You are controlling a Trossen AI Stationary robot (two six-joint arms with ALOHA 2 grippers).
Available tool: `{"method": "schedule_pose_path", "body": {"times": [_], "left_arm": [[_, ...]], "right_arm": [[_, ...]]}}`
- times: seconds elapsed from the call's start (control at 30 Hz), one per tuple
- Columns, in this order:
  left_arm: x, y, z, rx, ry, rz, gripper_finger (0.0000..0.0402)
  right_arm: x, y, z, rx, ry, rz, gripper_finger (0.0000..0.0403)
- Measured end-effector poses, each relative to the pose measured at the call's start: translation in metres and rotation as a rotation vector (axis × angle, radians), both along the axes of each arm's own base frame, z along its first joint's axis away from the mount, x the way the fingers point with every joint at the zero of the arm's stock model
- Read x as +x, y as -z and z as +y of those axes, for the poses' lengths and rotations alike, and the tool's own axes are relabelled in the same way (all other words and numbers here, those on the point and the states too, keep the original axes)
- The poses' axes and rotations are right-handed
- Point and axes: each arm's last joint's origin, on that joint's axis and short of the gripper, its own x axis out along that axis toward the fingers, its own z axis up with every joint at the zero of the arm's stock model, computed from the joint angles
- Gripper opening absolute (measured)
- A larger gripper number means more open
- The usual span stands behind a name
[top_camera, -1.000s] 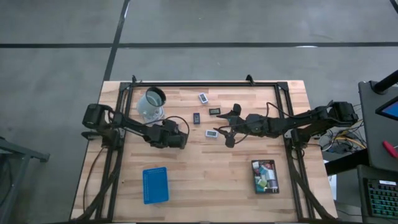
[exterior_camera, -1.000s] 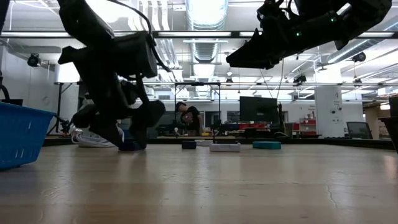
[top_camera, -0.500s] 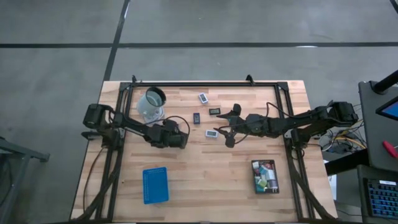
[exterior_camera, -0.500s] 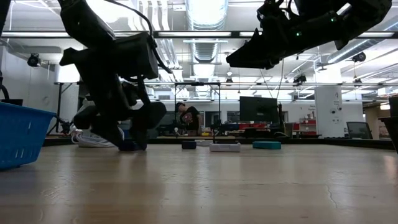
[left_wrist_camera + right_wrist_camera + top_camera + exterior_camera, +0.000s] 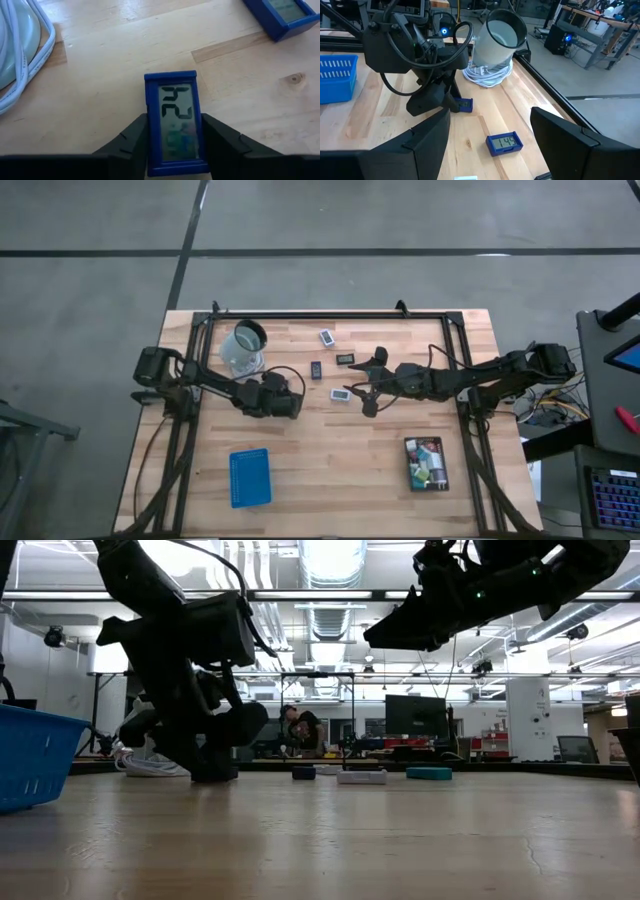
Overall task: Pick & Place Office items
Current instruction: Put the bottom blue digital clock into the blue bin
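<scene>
My left gripper (image 5: 289, 402) is low over the table's middle, shut on a small blue display (image 5: 175, 112) with dark digits on a grey face. The display also shows as a blue block (image 5: 464, 104) lying on the wood at that gripper's tips. My right gripper (image 5: 365, 387) hangs open above the table, right of centre, touching nothing. A second blue display (image 5: 504, 142) lies flat between the two grippers. More small rectangles lie near it: a white one (image 5: 327, 337) and a dark one (image 5: 345, 359) farther back, and a white one (image 5: 341, 393) nearer the front. My left gripper pinches the blue display between its two fingers (image 5: 131, 142), one on each long side, at the end nearer the wrist (image 5: 172, 152). The fingers run along its length. They slant down at it from the table's left. The display lies flat on the wood.
A clear round cup (image 5: 243, 347) lies on a coil of white cable left of the left gripper. A blue tray (image 5: 249, 477) sits near the front left. A black tray (image 5: 426, 463) with several small pieces sits front right. A dark frame (image 5: 330, 314) runs along the far edge.
My left gripper has closed on the blue display.
</scene>
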Motion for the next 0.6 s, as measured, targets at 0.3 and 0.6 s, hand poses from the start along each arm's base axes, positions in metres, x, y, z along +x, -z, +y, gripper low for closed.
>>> {"method": "schedule_pose_path", "body": {"times": [0.3,0.6], "left_arm": [[-0.0002,0.0002,-0.0001,-0.001,0.006,0.005,0.0166],[-0.0002,-0.0011,-0.0001,-0.001,0.021,0.01,0.0162]], "right_arm": [[0.0,0.0,0.0,0.0,0.0,0.0,0.0274],[0.0,0.0,0.0,0.0,0.0,0.0,0.0274]]}}
